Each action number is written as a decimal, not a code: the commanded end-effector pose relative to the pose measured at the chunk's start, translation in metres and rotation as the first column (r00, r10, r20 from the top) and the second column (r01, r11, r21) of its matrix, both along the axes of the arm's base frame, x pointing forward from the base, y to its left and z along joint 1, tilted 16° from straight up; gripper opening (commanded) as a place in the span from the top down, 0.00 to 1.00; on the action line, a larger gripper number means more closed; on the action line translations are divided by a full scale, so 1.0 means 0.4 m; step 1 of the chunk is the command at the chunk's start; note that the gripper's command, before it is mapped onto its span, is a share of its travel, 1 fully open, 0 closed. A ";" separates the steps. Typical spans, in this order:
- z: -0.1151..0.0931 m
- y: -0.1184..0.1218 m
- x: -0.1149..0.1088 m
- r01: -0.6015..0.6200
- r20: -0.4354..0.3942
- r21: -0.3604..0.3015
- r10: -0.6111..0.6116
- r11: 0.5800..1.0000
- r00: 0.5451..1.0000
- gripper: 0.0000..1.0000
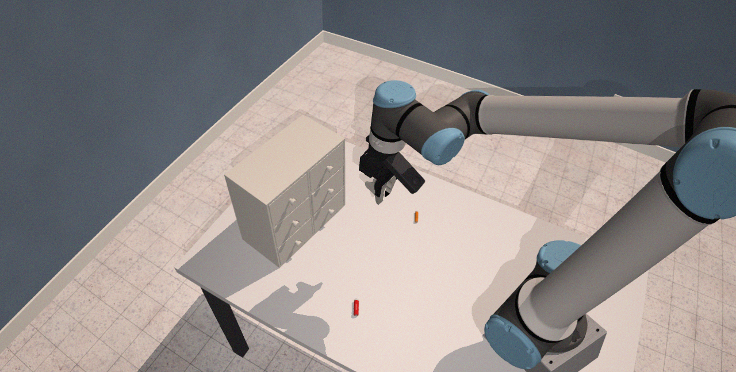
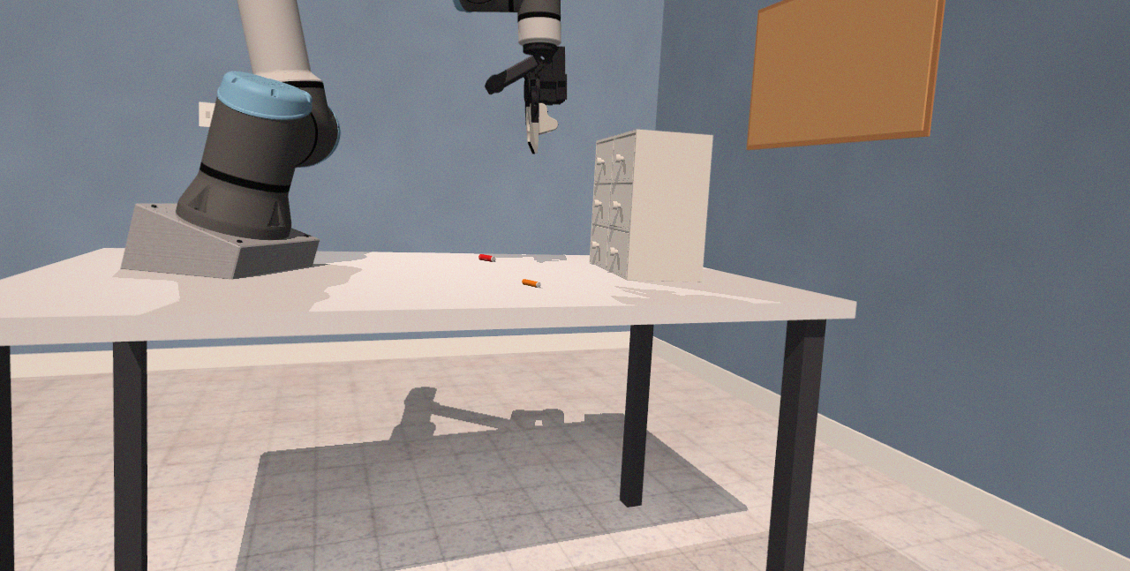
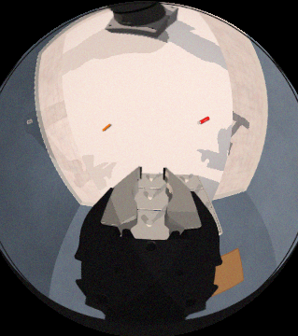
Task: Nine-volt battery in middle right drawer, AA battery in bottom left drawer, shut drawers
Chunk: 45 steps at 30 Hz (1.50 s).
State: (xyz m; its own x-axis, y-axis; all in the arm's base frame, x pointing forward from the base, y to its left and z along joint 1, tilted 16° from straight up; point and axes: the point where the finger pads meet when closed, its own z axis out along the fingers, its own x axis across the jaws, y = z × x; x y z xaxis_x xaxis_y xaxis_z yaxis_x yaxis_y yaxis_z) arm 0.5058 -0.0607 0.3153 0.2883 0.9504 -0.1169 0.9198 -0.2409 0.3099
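Observation:
The grey chest stands upright at the table's far left corner, with all six drawers shut; it also shows in the side view. A small orange battery lies on the table in front of the chest's right column. A small red battery lies near the front edge. Both look like small cylinders, and I cannot tell their types. My gripper hangs high above the table, a short way in front of the chest's top row, pointing down. Its fingers stand narrow with nothing between them.
The robot base sits on the table's right end. A cork board hangs on the wall behind the chest. The table edge runs close behind and beside the chest.

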 end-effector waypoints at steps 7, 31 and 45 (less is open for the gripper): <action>0.009 0.004 -0.009 0.005 -0.038 0.011 -0.005 1.000 0.999 0.80; 0.013 0.006 -0.014 0.008 -0.059 0.017 -0.007 1.000 0.998 0.80; 0.013 0.006 -0.014 0.008 -0.059 0.017 -0.007 1.000 0.998 0.80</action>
